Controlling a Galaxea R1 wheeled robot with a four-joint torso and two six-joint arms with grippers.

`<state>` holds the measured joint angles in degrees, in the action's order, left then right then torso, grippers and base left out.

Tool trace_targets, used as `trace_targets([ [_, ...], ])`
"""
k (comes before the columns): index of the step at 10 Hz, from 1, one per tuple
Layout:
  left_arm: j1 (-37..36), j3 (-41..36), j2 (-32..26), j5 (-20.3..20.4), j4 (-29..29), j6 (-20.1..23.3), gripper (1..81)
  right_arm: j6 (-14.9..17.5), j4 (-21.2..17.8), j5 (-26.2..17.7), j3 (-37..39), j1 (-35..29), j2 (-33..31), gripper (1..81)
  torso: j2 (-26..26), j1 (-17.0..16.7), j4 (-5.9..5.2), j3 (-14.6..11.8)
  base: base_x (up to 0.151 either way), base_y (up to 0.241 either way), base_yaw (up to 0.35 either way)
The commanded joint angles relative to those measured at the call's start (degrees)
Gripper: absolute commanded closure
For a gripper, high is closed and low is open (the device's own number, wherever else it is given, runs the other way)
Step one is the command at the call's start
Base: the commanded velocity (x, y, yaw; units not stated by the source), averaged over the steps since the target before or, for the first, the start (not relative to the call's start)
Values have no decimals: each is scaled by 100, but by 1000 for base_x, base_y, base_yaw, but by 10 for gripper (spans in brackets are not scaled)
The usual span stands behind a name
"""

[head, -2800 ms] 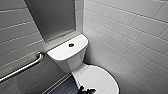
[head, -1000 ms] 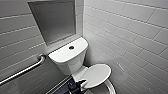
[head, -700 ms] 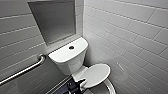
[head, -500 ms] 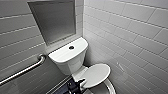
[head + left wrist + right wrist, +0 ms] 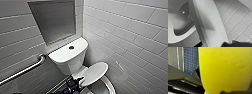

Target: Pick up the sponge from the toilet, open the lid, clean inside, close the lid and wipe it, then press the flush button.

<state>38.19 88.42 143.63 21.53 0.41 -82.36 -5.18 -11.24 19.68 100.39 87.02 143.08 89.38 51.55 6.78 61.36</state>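
The white toilet [image 5: 67, 58] stands in a tiled corner, with the small round flush button [image 5: 71, 47] on top of its tank. The lid [image 5: 95, 73] is tilted partly up over the bowl's rim [image 5: 110, 86]. My left gripper [image 5: 74, 84] is dark and open, and sits at the lid's near edge on the tank side. In the left wrist view the lid [image 5: 210, 25] runs close past the camera, with the seat ring and bowl [image 5: 180, 37] beside it. In the right wrist view the yellow sponge [image 5: 224, 69] looms very close, with my right gripper [image 5: 228, 92] shut on it.
A metal grab bar [image 5: 25, 70] runs along the left wall. A grey recessed panel [image 5: 53, 21] sits above the tank. White tiled wall [image 5: 130, 37] closes in on the right, close to the bowl. A blue grid-patterned surface [image 5: 190, 59] shows behind the sponge.
Since the earliest frame the lid has come up from lying flat to partly raised, and the camera has shifted a little. Over the last second my left gripper has moved up, lifting the lid slightly higher.
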Motion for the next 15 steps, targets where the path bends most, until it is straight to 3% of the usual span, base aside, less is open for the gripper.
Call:
trace_targets([
  [1, -984, -237, -413, 405, 64, -131, 10, 17, 192, -394, -100, 49, -128, 811, 0, 0, 0, 0, 0, 0, 0],
  [7, -905, -413, -1169, 704, 12, -394, 10, 17, 201, -394, -144, 58, -119, 811, 0, 0, 0, 0, 0, 0, 0],
  [9, -879, -256, -1231, 931, -181, -412, 10, 9, 201, -394, -118, 92, -93, 811, 0, 0, 0, 0, 0, 0, 0],
  [13, -643, -88, -1257, 906, -112, -395, 10, 17, 201, -386, -100, 110, -93, 811, 0, 0, 0, 0, 0, 0, 0],
  [14, -511, -132, -1440, 871, 416, -342, 10, 17, 201, -386, -91, 102, -119, 811, 0, 0, 0, 0, 0, 0, 0],
  [15, -335, -218, -1650, 742, 1709, -404, 10, 17, 201, -386, -91, 84, -154, 811, 0, 0, 0, 0, 0, 0, 0],
])
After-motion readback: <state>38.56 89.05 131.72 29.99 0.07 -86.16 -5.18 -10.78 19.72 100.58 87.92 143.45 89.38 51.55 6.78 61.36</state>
